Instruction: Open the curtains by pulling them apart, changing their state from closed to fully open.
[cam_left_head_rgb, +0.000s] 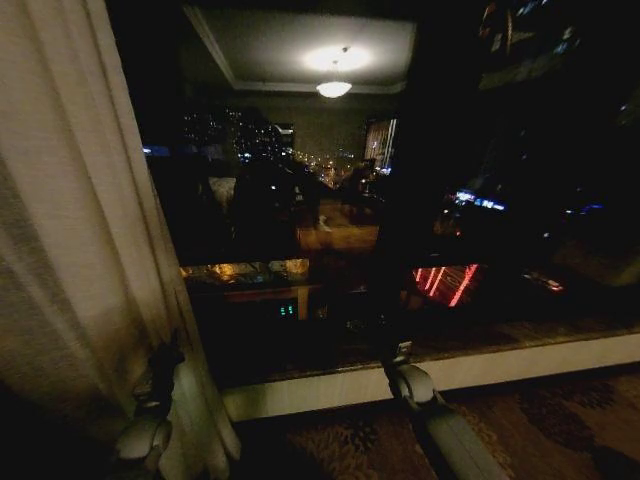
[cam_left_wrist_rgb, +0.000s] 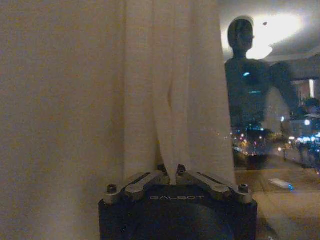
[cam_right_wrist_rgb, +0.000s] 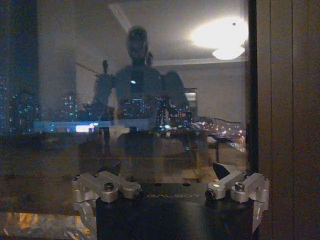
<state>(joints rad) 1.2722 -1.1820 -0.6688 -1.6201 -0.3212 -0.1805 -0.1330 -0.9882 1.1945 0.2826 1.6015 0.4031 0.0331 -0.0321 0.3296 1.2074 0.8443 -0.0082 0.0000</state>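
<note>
With night outside and the glass bare across the middle of the head view, the left curtain hangs bunched along the left edge of the frame, its pleats falling to the lower left corner. Down there the left pincer is right in the fabric, low on the panel's inner edge. From the left wrist view the left pincer has its fingertips pressed together on a fold of the curtain, pinching the cloth, which rises in soft pleats over the left and centre of that frame. Right of the cloth, the window mirrors the robot and a ceiling lamp.

The right arm reaches up from the bottom centre of the head view toward the sill, and its right pincer sits near the glass. From the right wrist view the right pincer is spread wide, fingers well apart, holding nothing, facing the dark pane. A darker drape stands along the right edge of that frame.
</note>
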